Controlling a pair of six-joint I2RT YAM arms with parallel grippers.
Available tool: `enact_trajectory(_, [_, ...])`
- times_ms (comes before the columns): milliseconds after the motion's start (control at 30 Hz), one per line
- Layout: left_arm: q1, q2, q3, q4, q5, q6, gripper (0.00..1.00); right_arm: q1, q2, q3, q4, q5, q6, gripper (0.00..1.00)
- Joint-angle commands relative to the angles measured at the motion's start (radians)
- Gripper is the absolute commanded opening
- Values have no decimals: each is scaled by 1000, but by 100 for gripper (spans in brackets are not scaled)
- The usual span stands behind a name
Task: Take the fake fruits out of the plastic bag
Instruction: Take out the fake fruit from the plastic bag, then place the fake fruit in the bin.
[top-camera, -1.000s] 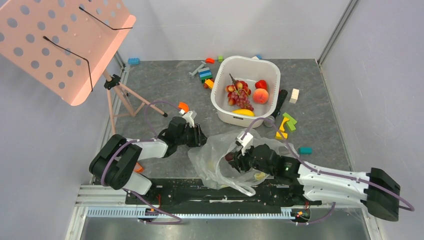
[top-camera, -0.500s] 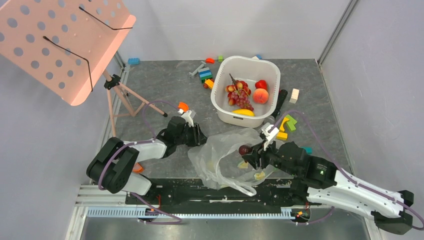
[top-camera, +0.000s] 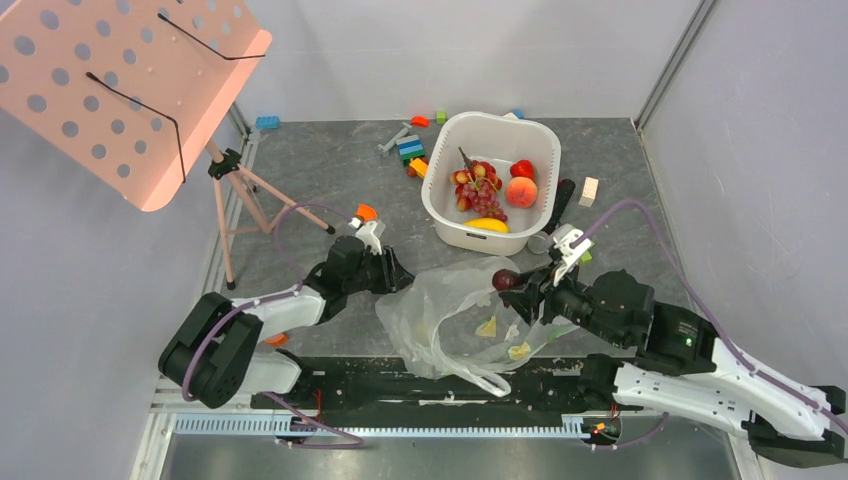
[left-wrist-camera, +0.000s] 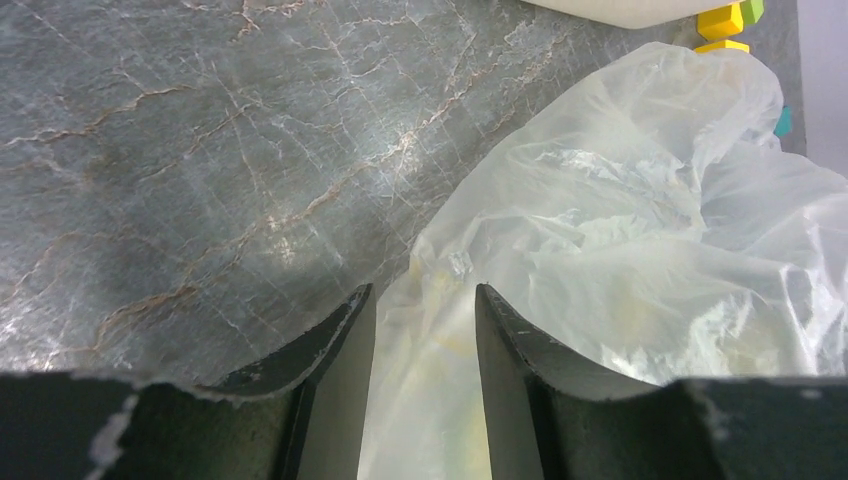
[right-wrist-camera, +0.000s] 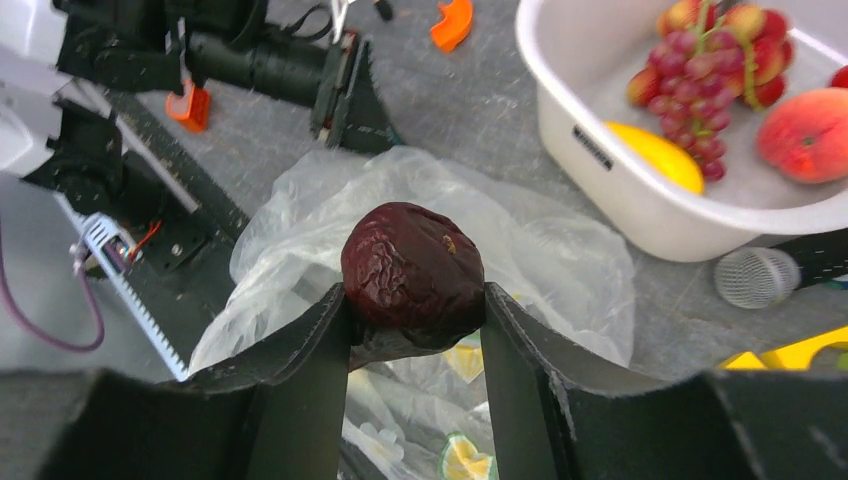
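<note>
Right gripper (top-camera: 512, 285) risen clear of clear crinkly plastic bag (top-camera: 440, 310), clamping dark wrinkled plum (right-wrist-camera: 413, 272). White rigid basin (top-camera: 490, 125) ahead already holds four fruits. Pale wedges (top-camera: 487, 327) beneath, still bagged. Left gripper (left-wrist-camera: 420, 300) half-apart astride bag edge; grip unclear.

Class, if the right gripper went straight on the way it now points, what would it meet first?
Probably the bag, spread just beyond the plum that the right gripper holds, though depth is hard to judge.
</note>
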Motion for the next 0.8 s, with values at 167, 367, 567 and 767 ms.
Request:
enact_trajectory(167, [-3,-185,5,-80,-52,70,59,-2,247,186,-2,270,-125,39])
enact_trajectory(367, [-4,-266,63,-209,-51,70,66,-135,509,331,36,429,-253,35])
enact_trajectory(567, [-3,-355,185,-460,-110,94,78,-453,688,377,175,172,-330,40])
enact_trajectory(767, [-4,-443,280,-623,-92,121,94,-677,903,486,245,-50,-321,42])
